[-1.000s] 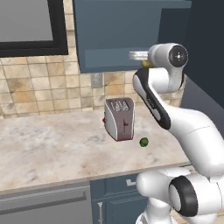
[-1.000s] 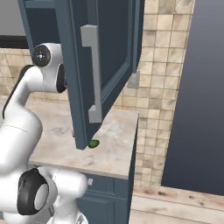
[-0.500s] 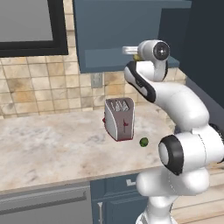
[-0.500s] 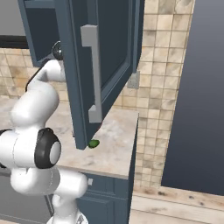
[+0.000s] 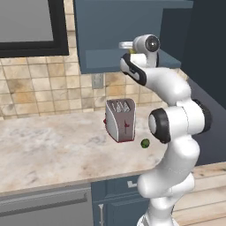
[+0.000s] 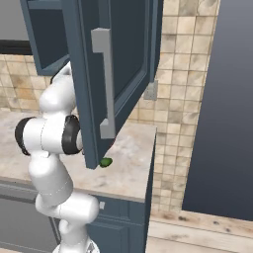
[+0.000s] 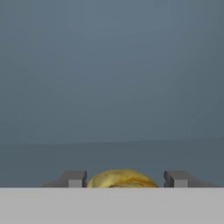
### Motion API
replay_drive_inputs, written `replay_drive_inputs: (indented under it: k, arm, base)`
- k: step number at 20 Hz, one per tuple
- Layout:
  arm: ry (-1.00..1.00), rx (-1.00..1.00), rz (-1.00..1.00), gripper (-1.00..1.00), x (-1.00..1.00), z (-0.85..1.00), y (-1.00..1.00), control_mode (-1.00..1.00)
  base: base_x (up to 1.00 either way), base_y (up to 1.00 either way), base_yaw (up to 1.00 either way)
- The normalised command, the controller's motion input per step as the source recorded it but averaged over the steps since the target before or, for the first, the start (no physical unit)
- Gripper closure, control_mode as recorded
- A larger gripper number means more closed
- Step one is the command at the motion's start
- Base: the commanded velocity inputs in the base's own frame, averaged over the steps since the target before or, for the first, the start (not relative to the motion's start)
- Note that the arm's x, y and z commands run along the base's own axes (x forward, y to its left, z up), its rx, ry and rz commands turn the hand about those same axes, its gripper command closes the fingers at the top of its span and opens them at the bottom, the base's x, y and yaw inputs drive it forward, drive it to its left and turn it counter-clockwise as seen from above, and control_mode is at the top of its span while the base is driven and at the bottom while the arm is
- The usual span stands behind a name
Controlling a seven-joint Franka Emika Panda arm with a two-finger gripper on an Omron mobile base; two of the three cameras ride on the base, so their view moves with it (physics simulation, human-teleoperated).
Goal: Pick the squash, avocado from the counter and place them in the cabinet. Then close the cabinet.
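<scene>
- Arm shifted slightly left and up from a second ago: hand then already under the cabinet (image 5: 119, 39) near its right end in the left base view, now reaching in a little further at upper centre of the frame.
- Gripper (image 7: 124, 179) facing plain blue-grey cabinet interior in the hand view; squash (image 7: 121, 179) low at centre frame between the finger tips (image 7: 73, 178).
- Jaws partly closed, gripping the squash; gap slightly narrower than a second ago.
- Avocado (image 5: 145, 143) unmoved on the bench (image 5: 53, 150), just right of the toaster (image 5: 120, 119), lower centre of the left base view; also under the open door (image 6: 116, 74) in the right base view (image 6: 105, 161).
- Meaning: squash near delivery, not yet released; avocado and door closing still to do.
</scene>
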Motion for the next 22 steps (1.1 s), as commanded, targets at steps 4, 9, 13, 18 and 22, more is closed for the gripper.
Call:
replay_drive_inputs:
  k: [4, 9, 13, 18, 22]
  arm:
    - [0.03, 0.0, 0.0, -1.0, 0.81, 0.0, -0.01, -1.0]
    - [0.0, 0.0, 0.0, -1.0, 0.26, -0.27, 0.0, -1.0]
    - [-0.09, -0.01, 0.0, -1.0, -0.36, -0.05, 0.0, -1.0]
    - [-0.07, -0.05, 0.0, -1.0, -0.98, -0.09, -0.01, -1.0]
    - [-0.08, -0.02, 0.0, -1.0, -1.0, 0.0, -0.14, -1.0]
  base:
    - [0.0, 0.0, 0.0]
    - [0.0, 0.0, 0.0]
    - [0.0, 0.0, 0.0]
    - [0.0, 0.0, 0.0]
    - [0.0, 0.0, 0.0]
